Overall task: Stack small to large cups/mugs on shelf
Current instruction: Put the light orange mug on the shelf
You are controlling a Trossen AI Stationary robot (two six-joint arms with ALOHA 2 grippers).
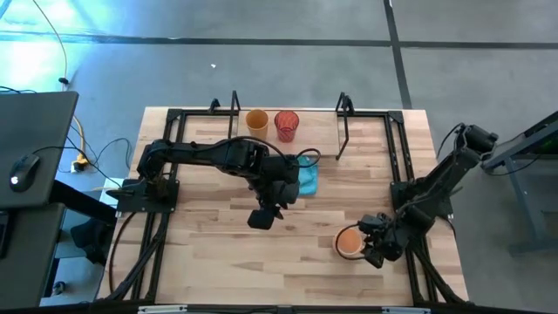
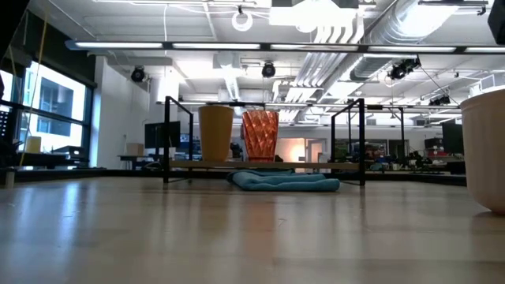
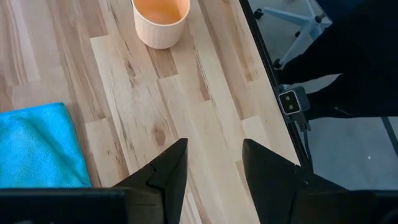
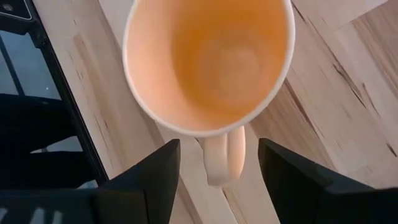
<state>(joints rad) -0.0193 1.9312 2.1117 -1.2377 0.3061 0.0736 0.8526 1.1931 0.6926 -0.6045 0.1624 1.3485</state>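
The mug (image 4: 208, 62), pale outside and orange inside, stands upright on the table near its right near corner (image 1: 350, 242); it also shows at the right edge of the low view (image 2: 485, 150). My right gripper (image 4: 217, 168) is open just to the right of it, with its fingers on either side of the mug's handle (image 4: 224, 158) and apart from it. The mustard tumbler (image 1: 256, 120) and the red ribbed cup (image 1: 286, 125) stand side by side on the shelf (image 2: 264, 166) at the far edge. My left gripper (image 3: 214, 168) is open and empty over the table's middle (image 1: 264, 216).
A blue cloth (image 1: 307, 179) lies crumpled on the table in front of the shelf, beside my left arm. The shelf's black wire posts (image 1: 342, 131) stand up around the board. Bare tabletop (image 1: 209, 244) lies between the cloth and the near edge.
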